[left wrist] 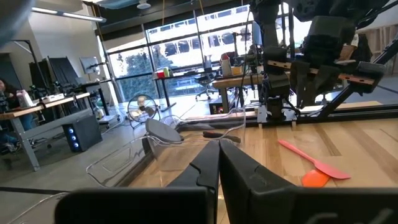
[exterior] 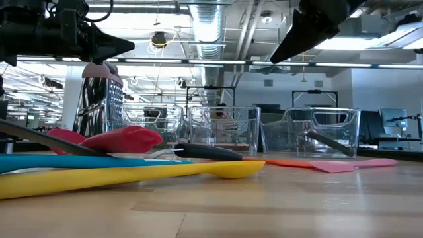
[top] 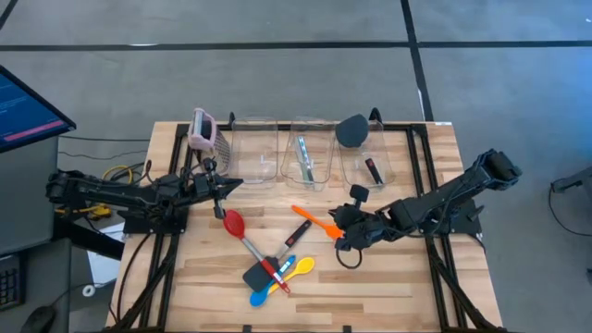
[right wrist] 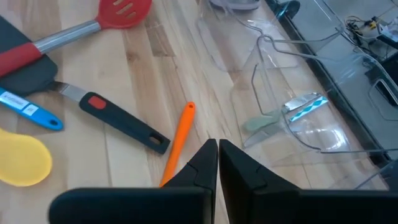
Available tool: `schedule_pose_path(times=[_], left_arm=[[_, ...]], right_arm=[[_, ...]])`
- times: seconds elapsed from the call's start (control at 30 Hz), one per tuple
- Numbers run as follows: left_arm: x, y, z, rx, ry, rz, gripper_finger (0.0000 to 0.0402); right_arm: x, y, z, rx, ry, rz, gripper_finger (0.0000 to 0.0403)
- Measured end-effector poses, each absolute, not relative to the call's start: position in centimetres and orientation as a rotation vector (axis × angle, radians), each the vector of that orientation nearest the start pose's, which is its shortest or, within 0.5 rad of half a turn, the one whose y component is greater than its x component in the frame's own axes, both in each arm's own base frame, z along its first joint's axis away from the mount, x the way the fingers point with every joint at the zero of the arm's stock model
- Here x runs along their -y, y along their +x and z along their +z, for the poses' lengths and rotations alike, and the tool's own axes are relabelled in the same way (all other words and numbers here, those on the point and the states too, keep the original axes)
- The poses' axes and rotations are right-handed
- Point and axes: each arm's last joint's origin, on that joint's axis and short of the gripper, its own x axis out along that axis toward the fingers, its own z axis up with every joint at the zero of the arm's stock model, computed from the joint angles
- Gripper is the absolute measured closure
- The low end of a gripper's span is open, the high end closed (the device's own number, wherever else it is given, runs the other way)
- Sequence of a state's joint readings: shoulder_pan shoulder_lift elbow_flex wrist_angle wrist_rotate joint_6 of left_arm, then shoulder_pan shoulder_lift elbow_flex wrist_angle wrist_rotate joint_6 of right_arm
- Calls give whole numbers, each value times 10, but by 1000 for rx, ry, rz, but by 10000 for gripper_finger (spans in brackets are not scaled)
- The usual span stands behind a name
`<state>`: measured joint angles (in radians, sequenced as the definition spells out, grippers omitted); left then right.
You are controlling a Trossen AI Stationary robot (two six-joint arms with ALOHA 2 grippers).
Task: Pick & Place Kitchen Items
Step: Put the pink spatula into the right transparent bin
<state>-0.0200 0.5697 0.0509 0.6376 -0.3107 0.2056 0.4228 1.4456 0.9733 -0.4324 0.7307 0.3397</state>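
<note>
Two grippers: both have their fingers pressed together, neither pinching anything.
Right gripper [top: 339,239]: hangs over the table's middle-right, its tips well above the orange spatula [top: 314,221], which lies flat on the wood.
Left gripper [top: 235,183]: points toward the table's middle from the left, above the red spoon [top: 233,223]; that arm waits.
Loose utensils on the table: six counted. One orange spatula, one pink spatula [top: 296,234] just beside it, one red spoon, one black spatula [top: 259,274], one blue spoon [top: 265,294], one yellow spoon [top: 298,267].
Pile: the black spatula, blue spoon and yellow spoon overlap near the front edge; the red spoon's handle runs into them.
Bins: three clear bins [top: 254,151] in a row along the far edge. The middle one holds a clear-teal utensil [top: 304,157]; the right one holds a dark spatula [top: 352,130] and a small red-and-black tool [top: 373,170].
Grater: one, pink-topped [top: 203,129], at the far left corner beside the bins.
Open room: bare wood at the front right corner and the left front.
</note>
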Motion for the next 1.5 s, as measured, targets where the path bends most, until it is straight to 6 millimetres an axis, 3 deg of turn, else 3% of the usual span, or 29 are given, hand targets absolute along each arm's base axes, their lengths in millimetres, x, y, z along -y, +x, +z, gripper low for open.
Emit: schedule_pose_path(times=[0.3, 0.6, 0.8, 1.07, 1.5], left_arm=[[-6, 135, 188, 93, 183, 301, 399], [-6, 135, 189, 97, 183, 302, 399], [-6, 135, 189, 99, 182, 302, 399], [-6, 135, 189, 99, 182, 302, 399], [-6, 135, 189, 102, 182, 297, 399]], right_arm=[[-86, 272, 234, -747, -173, -442, 392], [-66, 277, 226, -995, 64, 9, 401], [-53, 272, 222, -1108, 94, 208, 400], [-34, 266, 212, -1251, 190, 87, 402], [-35, 269, 189, -1402, 217, 107, 402]])
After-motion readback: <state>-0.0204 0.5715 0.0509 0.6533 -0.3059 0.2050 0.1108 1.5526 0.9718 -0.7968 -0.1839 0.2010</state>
